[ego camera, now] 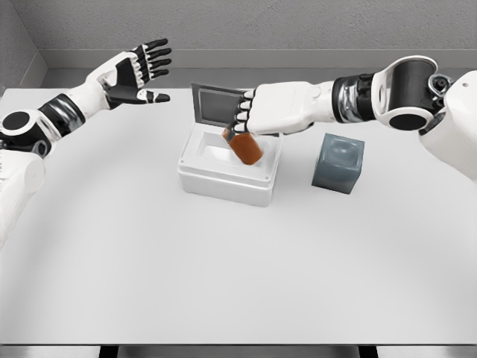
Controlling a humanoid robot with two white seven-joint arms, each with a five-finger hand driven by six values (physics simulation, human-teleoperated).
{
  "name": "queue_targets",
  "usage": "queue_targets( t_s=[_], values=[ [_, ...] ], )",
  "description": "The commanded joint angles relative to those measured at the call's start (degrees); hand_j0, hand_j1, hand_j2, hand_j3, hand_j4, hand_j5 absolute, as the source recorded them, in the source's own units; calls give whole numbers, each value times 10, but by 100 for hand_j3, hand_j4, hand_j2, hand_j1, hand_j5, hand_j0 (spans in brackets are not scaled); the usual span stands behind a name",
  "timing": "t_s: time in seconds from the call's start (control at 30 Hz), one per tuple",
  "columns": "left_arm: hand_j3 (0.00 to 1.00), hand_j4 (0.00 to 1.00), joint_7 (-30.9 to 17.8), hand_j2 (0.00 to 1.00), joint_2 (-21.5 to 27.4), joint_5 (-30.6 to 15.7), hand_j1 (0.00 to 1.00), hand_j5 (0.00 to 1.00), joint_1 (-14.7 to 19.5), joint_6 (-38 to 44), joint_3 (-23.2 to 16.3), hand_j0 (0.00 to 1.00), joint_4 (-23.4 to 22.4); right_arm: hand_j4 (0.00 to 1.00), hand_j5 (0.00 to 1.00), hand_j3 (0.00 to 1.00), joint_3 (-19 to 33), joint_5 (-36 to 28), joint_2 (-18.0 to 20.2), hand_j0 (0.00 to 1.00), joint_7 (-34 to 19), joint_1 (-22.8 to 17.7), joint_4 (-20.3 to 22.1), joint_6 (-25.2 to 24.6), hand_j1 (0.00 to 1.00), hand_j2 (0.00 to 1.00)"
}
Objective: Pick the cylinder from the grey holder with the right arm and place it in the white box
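The right hand point(250, 123) is gripping the orange cylinder point(247, 147), tilted, above the white box point(228, 173), with the emptied grey holder point(338, 164) at the box's three o'clock. It should be lowering into the cavity before letting go. The left hand point(141, 71) is hanging spread wide at ten o'clock over the desk point(223, 283).

Simulated test bench — bare white table point(223, 283); grey walls point(298, 22)
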State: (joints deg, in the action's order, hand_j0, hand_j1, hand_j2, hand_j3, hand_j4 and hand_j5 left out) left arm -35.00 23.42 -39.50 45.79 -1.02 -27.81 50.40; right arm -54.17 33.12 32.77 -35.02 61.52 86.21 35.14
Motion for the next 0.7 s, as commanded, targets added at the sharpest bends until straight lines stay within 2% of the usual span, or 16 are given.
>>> queue_targets(
  t_s=[0.0, 0.1, 0.13, 0.2, 0.23, 0.33, 0.37, 0.4, 0.43, 0.5, 0.57, 0.67],
  values=[
    [100, 100, 0, 100, -3, -3, 100, 100, 0, 1, 0, 100, 0, 99, 99, 99, 1, -2, 0, 99, 0, -1, 2, -1, 99, 99],
    [100, 100, 0, 100, -9, -3, 100, 100, 1, 1, 0, 100, 0, 99, 99, 99, 2, -3, 4, 99, 0, -2, 5, -1, 99, 99],
    [100, 100, 0, 100, -10, -2, 100, 100, 3, 1, -7, 100, 0, 99, 99, 99, 7, -5, 15, 99, 0, -3, 16, -1, 99, 99],
    [100, 100, 0, 100, -21, 0, 100, 100, 4, 1, -8, 100, -2, 99, 99, 99, 16, -10, 57, 99, 0, -8, 62, -1, 99, 99],
    [100, 100, 0, 100, -28, 2, 100, 100, 4, 1, -8, 100, -4, 99, 99, 99, 44, -11, 82, 99, 0, -25, 88, -1, 99, 99],
    [100, 100, 0, 100, -38, 6, 100, 100, 4, 1, -11, 100, -7, 99, 99, 99, 83, -36, 146, 99, 0, -56, 109, -1, 99, 99],
    [100, 100, 0, 100, -38, 6, 100, 100, 4, 1, -11, 100, -7, 99, 99, 99, 103, -45, 161, 99, 0, -67, 108, -1, 99, 99],
    [100, 100, 0, 100, -38, 6, 100, 100, 4, 1, -11, 100, -7, 99, 99, 99, 132, -80, 183, 99, 0, -97, 107, -1, 99, 99],
    [100, 100, 0, 100, -38, 6, 100, 100, 4, 1, -11, 100, -7, 99, 99, 99, 143, -104, 196, 99, 0, -119, 104, -1, 99, 99],
    [100, 100, 0, 100, -43, 6, 100, 100, 4, 1, -11, 100, -7, 99, 99, 99, 155, -161, 218, 99, 0, -135, 86, -1, 99, 99],
    [100, 100, 0, 100, -48, 6, 100, 100, 4, 1, -12, 100, -6, 100, 100, 100, 158, -206, 218, 100, 0, -138, 56, -1, 100, 100],
    [100, 100, 0, 100, -51, 6, 100, 100, 4, 1, -12, 100, -6, 100, 100, 100, 158, -289, 215, 100, 0, -172, -4, -1, 100, 100]
  ],
)
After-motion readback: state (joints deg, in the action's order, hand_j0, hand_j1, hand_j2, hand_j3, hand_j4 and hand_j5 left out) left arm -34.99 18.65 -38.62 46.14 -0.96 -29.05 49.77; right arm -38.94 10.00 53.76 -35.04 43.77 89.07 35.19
